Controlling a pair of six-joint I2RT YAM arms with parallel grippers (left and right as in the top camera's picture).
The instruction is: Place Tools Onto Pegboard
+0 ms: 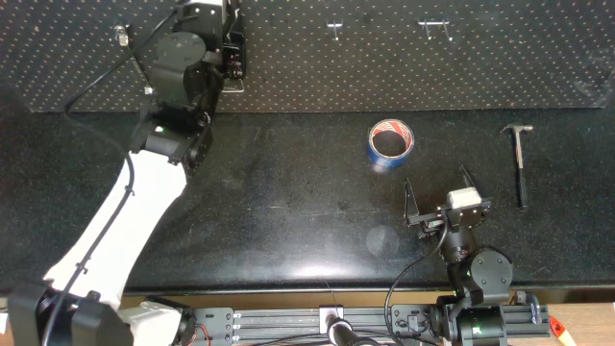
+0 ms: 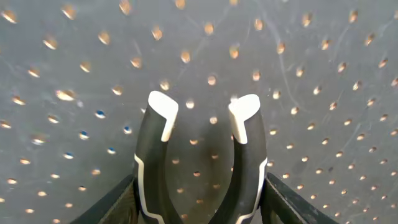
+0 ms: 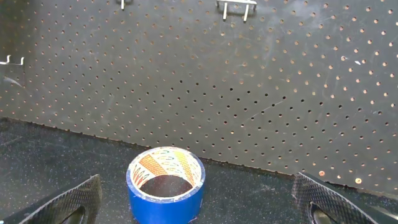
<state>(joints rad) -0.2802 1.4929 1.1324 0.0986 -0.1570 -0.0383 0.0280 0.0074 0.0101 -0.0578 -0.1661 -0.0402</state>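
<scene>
The pliers (image 2: pixel 153 163) are held in the left hand (image 1: pixel 231 53), up against the pegboard (image 1: pixel 384 67) near its left end. Only the two handles show: bowed black grips with a pale grey stripe along the outer edge, each ending in a flat, cream-coloured tip. The tips stand apart. The long axis runs straight out from the wrist toward the perforated face, handle ends leading; whether they touch the board cannot be told. The left hand is closed on the pliers, with one dark finger against the outer side of each handle. The pegboard is a dark sheet with a regular grid of small round holes, rising from the far edge of the desk (image 1: pixel 269 192). It carries bare metal hooks (image 1: pixel 434 31) toward its top. The desk surface is black, finely speckled and slightly glossy. A tape roll (image 1: pixel 390 142) lies flat on the desk right of centre, with its hole facing up. It has a blue outer wrap and a core printed in red, orange and white. The right hand (image 1: pixel 438 197) sits just on the near side of the roll, fingers spread wide and holding nothing. A hammer (image 1: pixel 520 168) lies flat toward the right end of the desk, well apart from the roll. Its slim black handle runs front to back, and its metal head points toward the pegboard.
</scene>
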